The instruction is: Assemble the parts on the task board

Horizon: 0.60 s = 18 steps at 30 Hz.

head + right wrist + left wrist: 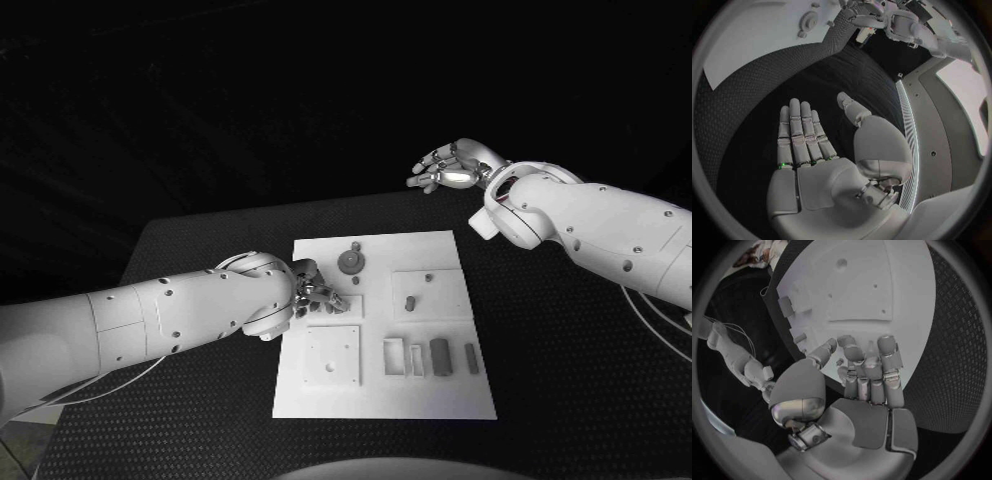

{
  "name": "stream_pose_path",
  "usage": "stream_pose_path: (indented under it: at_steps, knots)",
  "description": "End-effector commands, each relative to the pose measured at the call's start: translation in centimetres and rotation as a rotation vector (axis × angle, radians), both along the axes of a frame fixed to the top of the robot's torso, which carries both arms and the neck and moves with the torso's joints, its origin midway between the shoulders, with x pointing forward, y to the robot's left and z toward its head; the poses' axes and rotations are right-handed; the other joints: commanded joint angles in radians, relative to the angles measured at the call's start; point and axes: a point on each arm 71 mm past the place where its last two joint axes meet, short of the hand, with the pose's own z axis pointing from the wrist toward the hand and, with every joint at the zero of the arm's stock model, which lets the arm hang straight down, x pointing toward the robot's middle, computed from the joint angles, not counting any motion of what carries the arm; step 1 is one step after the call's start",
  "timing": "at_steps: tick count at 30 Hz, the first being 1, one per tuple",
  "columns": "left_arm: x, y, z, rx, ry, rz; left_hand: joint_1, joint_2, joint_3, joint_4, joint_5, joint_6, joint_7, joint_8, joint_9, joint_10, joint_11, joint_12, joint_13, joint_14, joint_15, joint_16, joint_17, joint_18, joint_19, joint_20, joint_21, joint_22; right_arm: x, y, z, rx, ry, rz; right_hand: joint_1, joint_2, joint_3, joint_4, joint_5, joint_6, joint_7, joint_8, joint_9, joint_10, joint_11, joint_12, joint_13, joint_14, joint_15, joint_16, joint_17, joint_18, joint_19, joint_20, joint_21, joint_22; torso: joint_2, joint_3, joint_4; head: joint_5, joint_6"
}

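Hovering over the task board (433,320), the left hand (310,293) sits at its left edge, fingers curled down near a small part (871,351); can't tell if it's actually gripping it. Right hand (450,166) is off beyond the board's far right corner, fingers loose, holding nothing.

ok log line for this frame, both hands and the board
left hand: over task board, hold unclear | right hand: open, off board, empty | parts: on board
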Motion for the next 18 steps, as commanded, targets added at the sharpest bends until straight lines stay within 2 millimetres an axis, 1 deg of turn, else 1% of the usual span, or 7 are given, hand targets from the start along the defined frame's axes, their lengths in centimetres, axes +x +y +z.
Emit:
stream_pose_path:
  at_steps: [1,4,8,12,14,16,18]
  knots:
    - [0.0,0.3,0.3,-0.049,-0.031,0.007,0.002,-0.009,0.001,0.008,-0.003,-0.007,0.004,-0.006,-0.002,-0.011,0.001,0.003,0.001,-0.008,0.000,0.001,0.000,0.019,-0.005,-0.001,-0.007,0.017,-0.1,0.0,0.0,0.001,0.000,0.014,0.010,-0.001,-0.007,-0.001,0.003,-0.007,0.033,0.004,-0.002,-0.003,0.007,0.003,-0.001,-0.001,0.008,-0.006,0.001,-0.015,-0.005,-0.002,-0.003,0.001,0.001,-0.0003,-0.0005,-0.001,0.001]
    - [-0.1,0.6,0.5,-0.092,-0.053,0.003,0.011,-0.021,0.002,0.006,-0.003,-0.018,0.009,-0.011,-0.004,-0.025,0.006,-0.003,-0.003,-0.020,0.005,-0.006,-0.005,0.017,-0.016,0.001,-0.014,0.016,0.0,-0.1,0.0,0.001,-0.001,0.012,0.010,-0.001,-0.007,-0.001,0.003,-0.007,0.033,0.004,-0.002,-0.003,0.007,0.003,-0.001,-0.001,0.008,-0.006,0.001,-0.015,-0.005,-0.002,-0.003,0.001,0.000,-0.0006,-0.0004,-0.003,0.002]
    - [-0.2,1.2,1.1,-0.156,-0.098,-0.010,0.026,-0.035,0.002,-0.001,-0.004,-0.045,0.025,-0.020,-0.007,-0.071,0.023,-0.029,-0.017,-0.059,0.022,-0.035,-0.021,0.007,-0.061,0.013,-0.044,0.008,0.0,-0.2,0.0,0.001,-0.003,0.009,0.010,-0.002,-0.007,-0.001,0.002,-0.007,0.033,0.005,-0.002,-0.003,0.007,0.003,-0.002,-0.001,0.008,-0.006,0.002,-0.015,-0.005,-0.002,-0.004,0.002,0.000,-0.0004,0.0008,-0.004,0.003]
    - [-0.5,1.8,1.7,-0.215,-0.142,-0.013,0.053,-0.042,0.001,-0.025,-0.004,-0.089,0.049,-0.033,-0.009,-0.137,0.049,-0.074,-0.046,-0.119,0.049,-0.083,-0.050,-0.008,-0.127,0.034,-0.092,-0.009,0.0,-0.5,0.0,0.000,-0.004,0.004,0.011,-0.002,-0.007,-0.001,0.003,-0.007,0.033,0.005,-0.002,-0.003,0.007,0.003,-0.002,0.000,0.008,-0.007,0.002,-0.015,-0.005,-0.002,-0.004,0.002,0.000,-0.0006,0.0009,-0.006,0.003]
    - [-0.6,2.1,1.9,-0.236,-0.167,-0.023,0.082,-0.042,0.003,-0.054,-0.004,-0.112,0.065,-0.039,-0.008,-0.194,0.071,-0.115,-0.073,-0.172,0.071,-0.123,-0.075,-0.015,-0.180,0.055,-0.133,-0.026,0.0,-0.5,0.0,0.001,-0.006,0.004,0.011,-0.002,-0.007,-0.001,0.003,-0.007,0.033,0.005,-0.002,-0.003,0.007,0.003,-0.002,0.000,0.008,-0.007,0.002,-0.015,-0.005,-0.002,-0.004,0.002,0.000,-0.0008,0.0011,-0.006,0.004]
    - [-0.8,2.4,2.2,-0.257,-0.191,-0.037,0.121,-0.039,0.006,-0.084,-0.003,-0.122,0.075,-0.039,-0.007,-0.210,0.078,-0.133,-0.091,-0.188,0.082,-0.140,-0.089,-0.015,-0.191,0.065,-0.148,-0.034,0.0,-0.6,0.0,0.001,-0.007,0.004,0.012,-0.002,-0.007,-0.002,0.003,-0.007,0.033,0.005,-0.002,-0.004,0.007,0.004,-0.003,0.000,0.008,-0.007,0.003,-0.014,-0.005,-0.002,-0.004,0.002,0.000,-0.0012,0.0012,-0.006,0.005]
    - [-1.0,2.5,2.4,-0.278,-0.208,-0.064,0.154,-0.033,0.005,-0.117,0.002,-0.133,0.086,-0.038,-0.007,-0.243,0.094,-0.170,-0.121,-0.222,0.104,-0.176,-0.115,-0.015,-0.226,0.088,-0.185,-0.054,-0.1,-0.6,0.0,0.001,-0.007,0.004,0.018,-0.001,-0.006,-0.006,0.003,-0.007,0.033,0.006,-0.003,-0.004,0.007,0.005,-0.005,0.000,0.008,-0.009,0.004,-0.014,-0.005,-0.002,-0.005,0.004,0.000,-0.0013,0.0012,-0.008,0.007]
